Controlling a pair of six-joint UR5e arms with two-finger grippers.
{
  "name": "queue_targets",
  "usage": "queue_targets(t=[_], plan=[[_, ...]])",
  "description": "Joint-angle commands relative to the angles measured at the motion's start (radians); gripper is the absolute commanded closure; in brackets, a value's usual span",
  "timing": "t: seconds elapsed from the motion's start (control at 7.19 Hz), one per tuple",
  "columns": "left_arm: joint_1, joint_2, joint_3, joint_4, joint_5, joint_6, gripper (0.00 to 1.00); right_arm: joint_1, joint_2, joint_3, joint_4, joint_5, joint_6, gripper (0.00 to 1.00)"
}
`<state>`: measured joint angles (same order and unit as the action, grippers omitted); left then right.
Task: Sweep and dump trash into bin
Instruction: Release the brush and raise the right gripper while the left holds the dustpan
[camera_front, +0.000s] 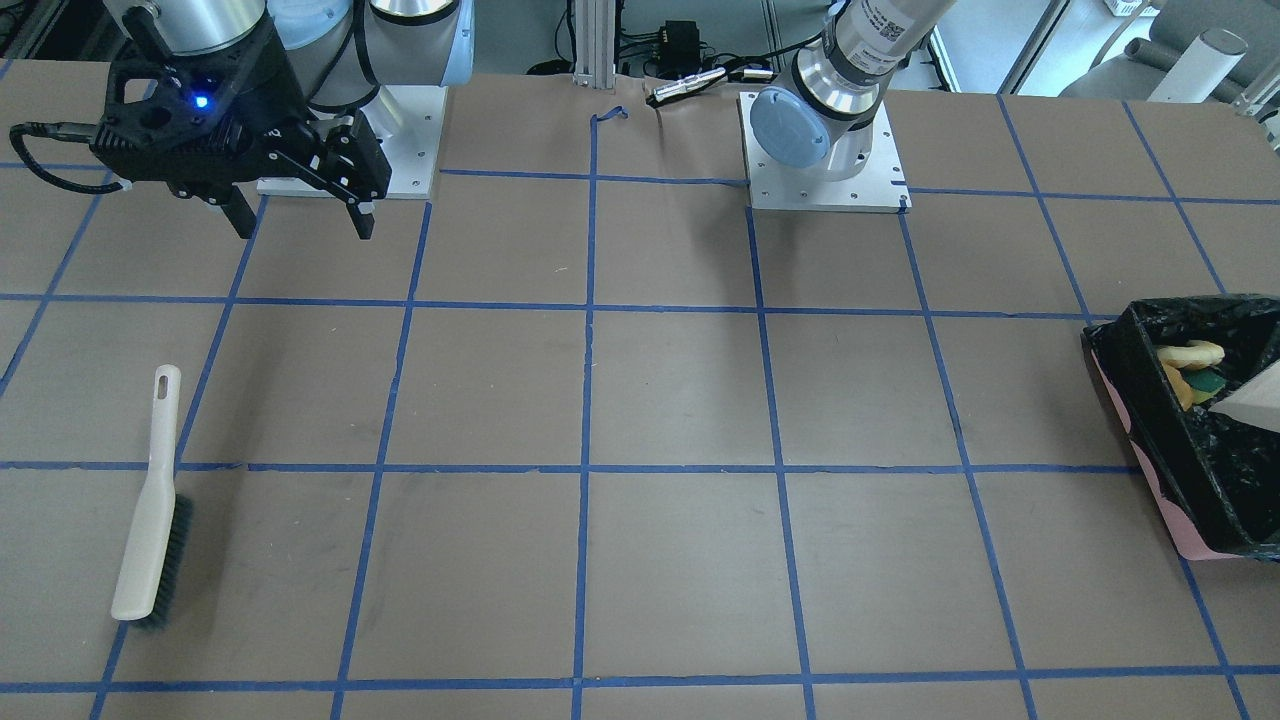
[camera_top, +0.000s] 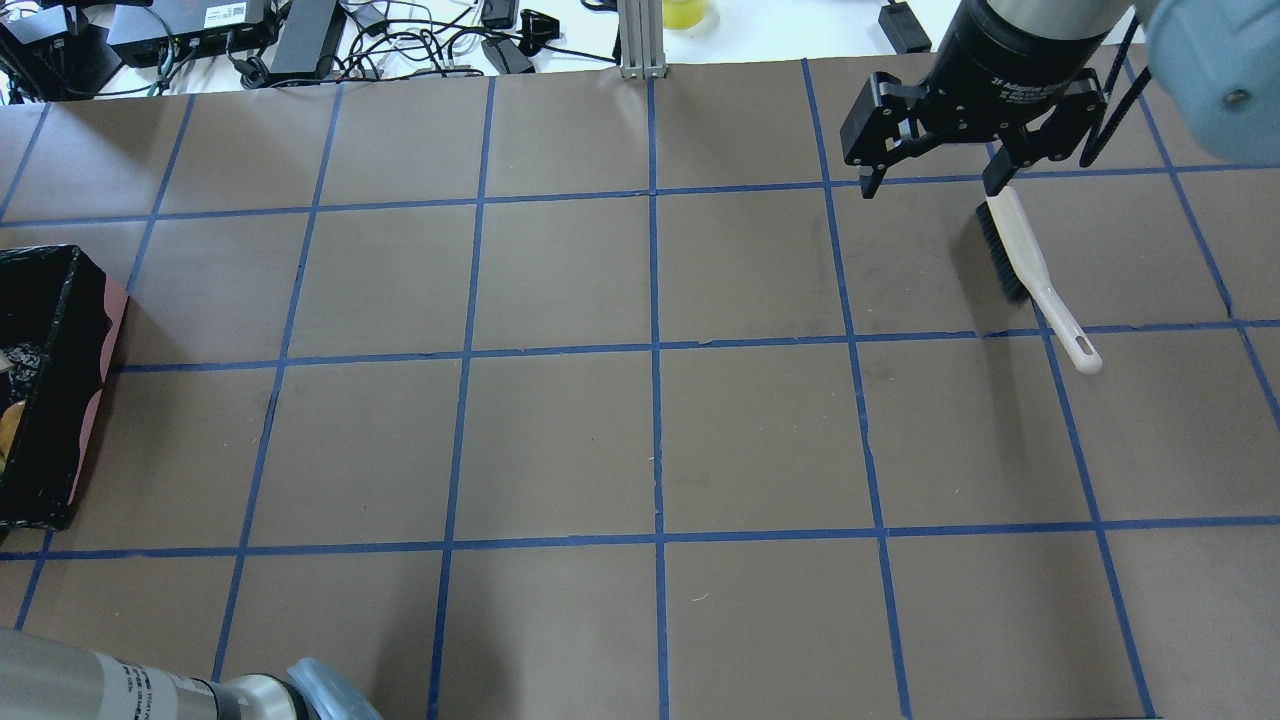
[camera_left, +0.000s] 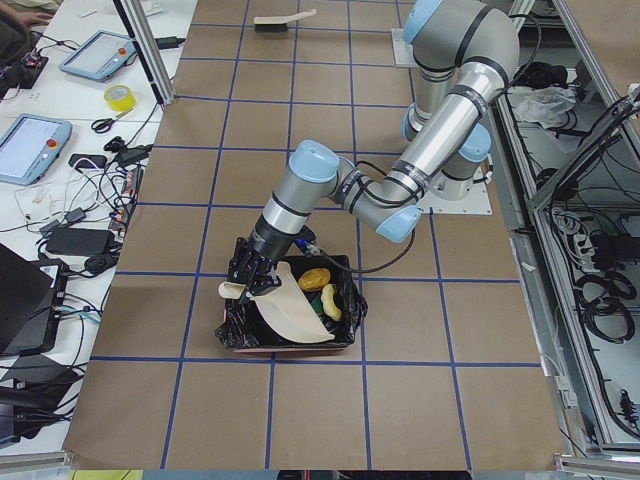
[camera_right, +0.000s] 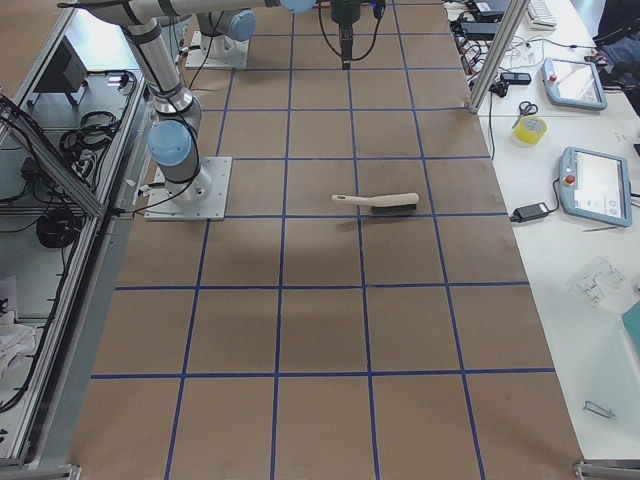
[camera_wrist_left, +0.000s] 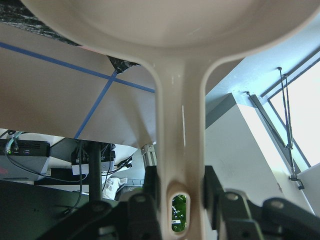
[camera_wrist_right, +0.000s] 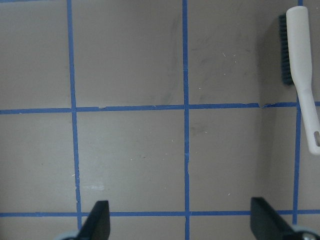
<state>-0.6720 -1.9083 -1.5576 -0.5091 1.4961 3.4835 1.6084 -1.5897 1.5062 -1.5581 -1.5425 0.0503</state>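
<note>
The bin (camera_front: 1180, 450), a pink box lined with a black bag, stands at the table's end on my left; it also shows in the overhead view (camera_top: 50, 400) and the exterior left view (camera_left: 240, 328). Inside lie the cream crescent slice (camera_front: 1190, 352), the yellow-green block (camera_front: 1207, 383) and the orange-brown lump (camera_left: 314, 279). My left gripper (camera_wrist_left: 180, 200) is shut on the handle of the beige dustpan (camera_left: 290, 312), which is tilted down into the bin. My right gripper (camera_front: 300, 215) is open and empty, above the table near the brush (camera_top: 1030, 270).
The white-handled brush (camera_front: 150, 500) lies flat on the brown table on my right side, its bristles facing sideways; it also shows in the right wrist view (camera_wrist_right: 300, 60). Blue tape marks a grid on the table. Cables and boxes lie beyond the far edge (camera_top: 300, 40).
</note>
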Motion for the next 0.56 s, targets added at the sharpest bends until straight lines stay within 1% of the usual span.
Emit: queue_targets(t=[0.0, 0.14, 0.42], plan=[[-0.004, 0.006, 0.054, -0.201, -0.022, -0.003, 1.00, 0.002, -0.004, 0.002, 0.010, -0.004, -0.001, 0.00], [-0.009, -0.007, 0.120, -0.355, -0.013, -0.045, 1.00, 0.002, -0.006, 0.003, 0.010, -0.004, -0.001, 0.00], [-0.040, -0.032, 0.271, -0.585, -0.011, -0.195, 1.00, 0.004, -0.006, 0.005, 0.007, -0.004, -0.001, 0.00]])
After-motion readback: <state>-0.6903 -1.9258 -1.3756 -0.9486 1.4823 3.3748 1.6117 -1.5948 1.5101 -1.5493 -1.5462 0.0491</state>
